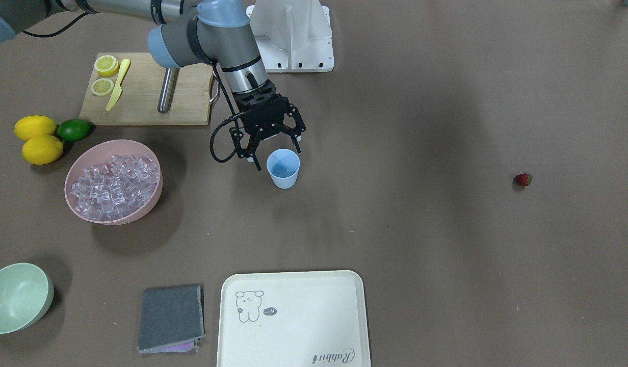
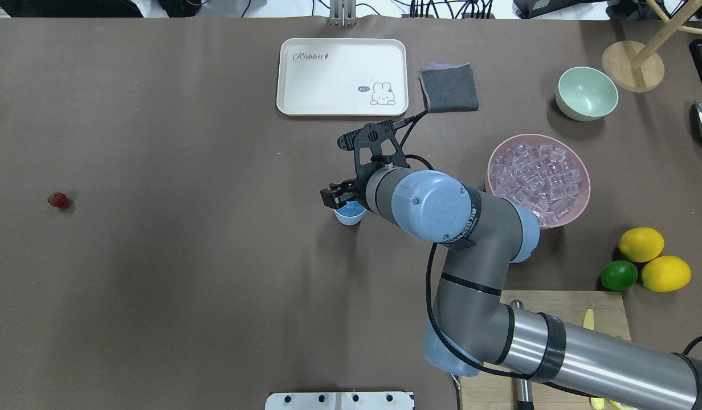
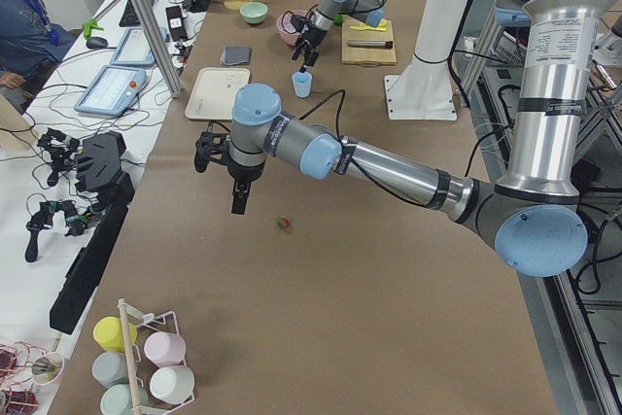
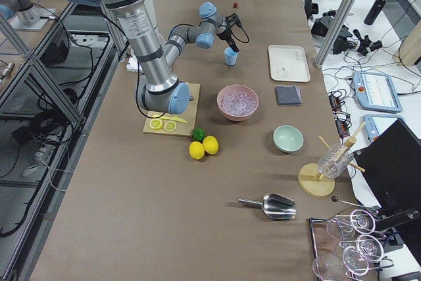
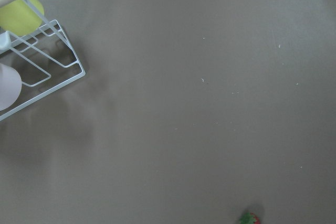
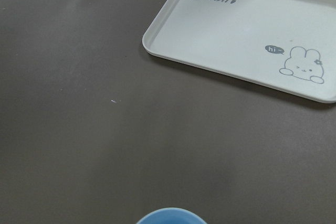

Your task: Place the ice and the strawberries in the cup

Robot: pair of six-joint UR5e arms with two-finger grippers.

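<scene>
The light blue cup (image 1: 283,170) stands upright mid-table, and its rim (image 6: 170,216) shows at the bottom of the right wrist view. My right gripper (image 1: 274,152) hangs just above the cup's robot-side rim, open, with nothing between its fingers. The ice (image 1: 113,184) fills a pink bowl (image 1: 151,201) beside the cup. A single strawberry (image 1: 523,179) lies alone far off on my left side of the table (image 2: 58,200). The left gripper (image 3: 237,199) hovers high above the table. It is open. I cannot make out what the cup holds.
A cream tray (image 1: 293,318) and a grey cloth (image 1: 171,317) lie at the operators' edge. A pale green bowl (image 1: 16,296) sits past them. Two lemons (image 1: 36,137), a lime (image 1: 73,129) and a cutting board (image 1: 148,92) lie behind the pink bowl. A wire cup rack (image 5: 37,72) stands at my far left.
</scene>
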